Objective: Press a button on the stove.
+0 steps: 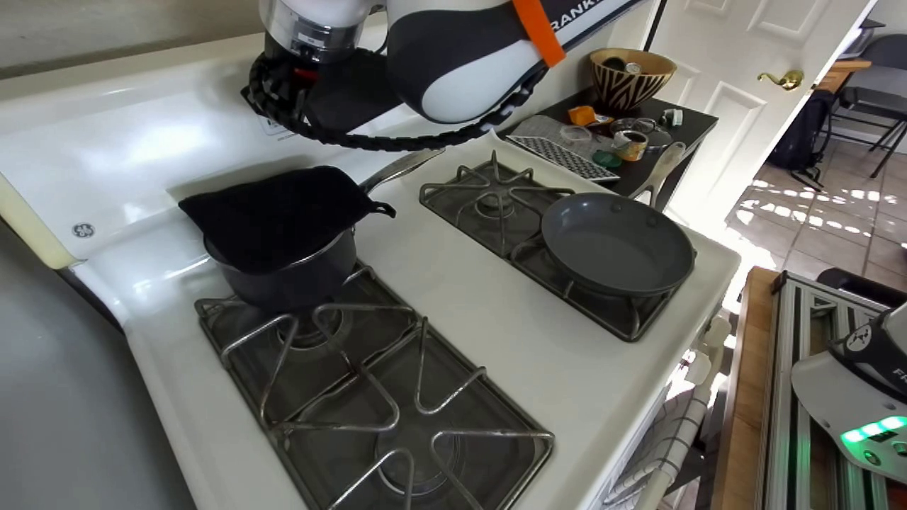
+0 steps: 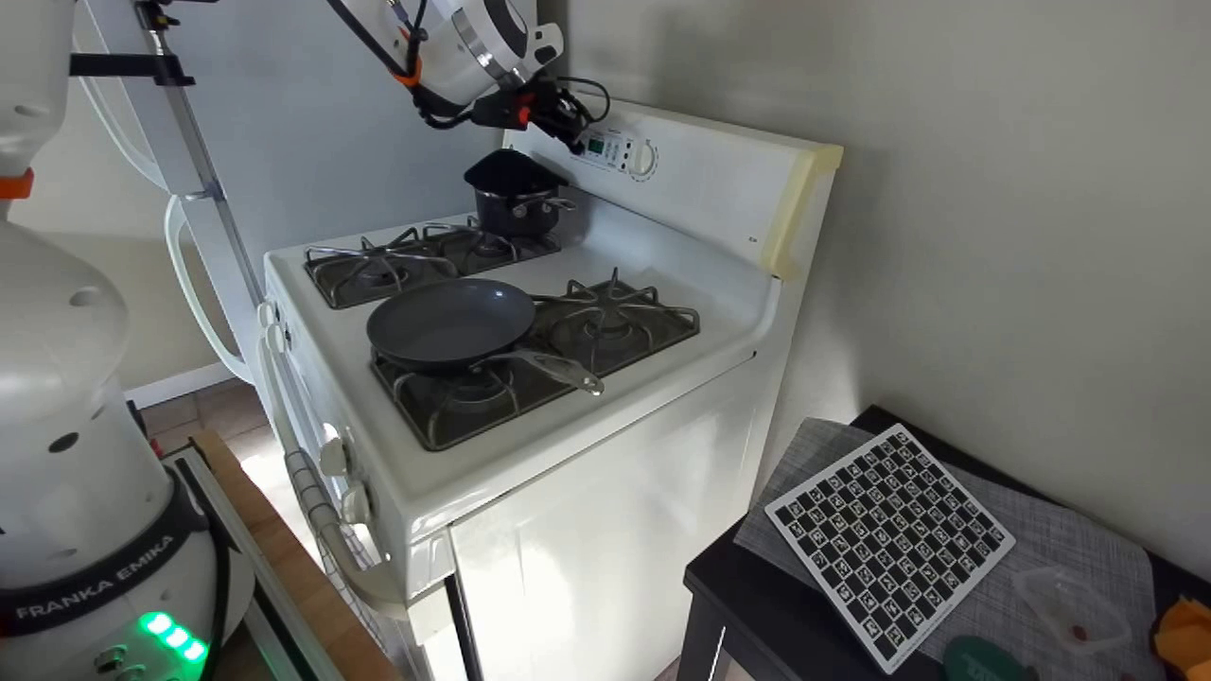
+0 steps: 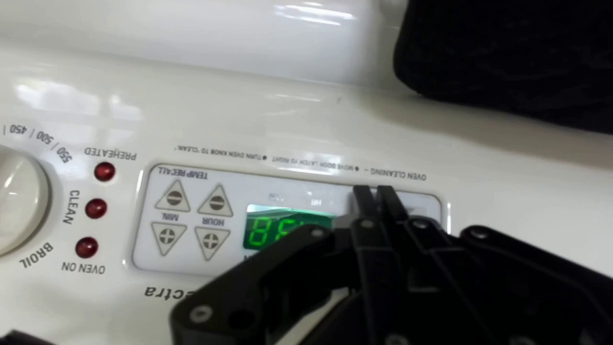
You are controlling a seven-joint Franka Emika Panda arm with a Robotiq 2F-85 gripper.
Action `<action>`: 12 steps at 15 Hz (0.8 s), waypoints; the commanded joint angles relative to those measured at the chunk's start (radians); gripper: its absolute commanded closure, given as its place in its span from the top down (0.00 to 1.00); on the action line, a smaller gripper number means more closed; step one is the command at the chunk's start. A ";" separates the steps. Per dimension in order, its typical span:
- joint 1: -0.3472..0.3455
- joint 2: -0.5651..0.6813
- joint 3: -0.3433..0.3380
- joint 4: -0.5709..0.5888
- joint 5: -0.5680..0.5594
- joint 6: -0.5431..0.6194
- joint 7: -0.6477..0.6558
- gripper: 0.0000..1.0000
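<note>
The white stove shows in both exterior views, and its side faces the camera in an exterior view. Its raised back panel carries a green display, upside down in the wrist view. Triangular minus and plus buttons sit beside the display. My gripper has its fingertips together, with only a thin gap and nothing between them. The tips are over the panel's button area beside the display; they hide what lies under them. I cannot tell whether they touch. In an exterior view the gripper is at the display panel.
A black pot with a black cloth-like cover stands on a back burner, below the gripper. A grey pan sits on a front burner. The oven knob and red lights are beside the buttons. A dark side table adjoins.
</note>
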 commanded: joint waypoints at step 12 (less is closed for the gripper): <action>0.003 0.031 -0.026 0.031 -0.015 0.036 -0.007 0.00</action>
